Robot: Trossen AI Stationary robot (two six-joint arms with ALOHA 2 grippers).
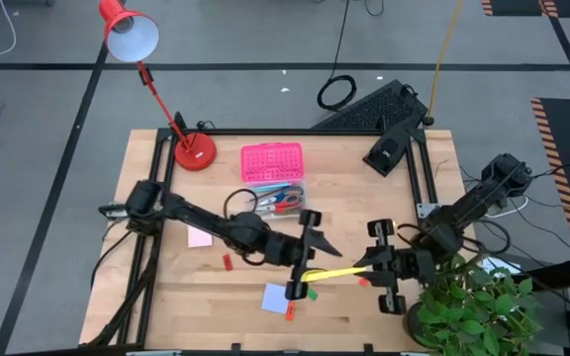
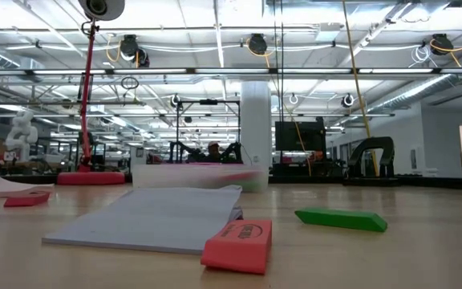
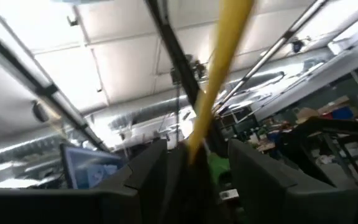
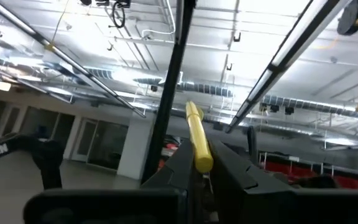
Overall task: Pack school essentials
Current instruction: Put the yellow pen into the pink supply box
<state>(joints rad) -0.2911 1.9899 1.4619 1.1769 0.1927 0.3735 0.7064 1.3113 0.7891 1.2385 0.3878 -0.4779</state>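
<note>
Pencil (image 1: pixel 336 271) handoff on my screen: the yellow pencil sits lower centre of the overhead frame, left gripper (image 1: pixel 302 269) part open around one end and right gripper (image 1: pixel 379 267) clamped on the other. Blue note pad (image 1: pixel 276 299) lies just below the left gripper, pink note pad (image 1: pixel 200 237) further left. Scissors (image 1: pixel 281 198) sit in the clear box (image 1: pixel 275 197).
</note>
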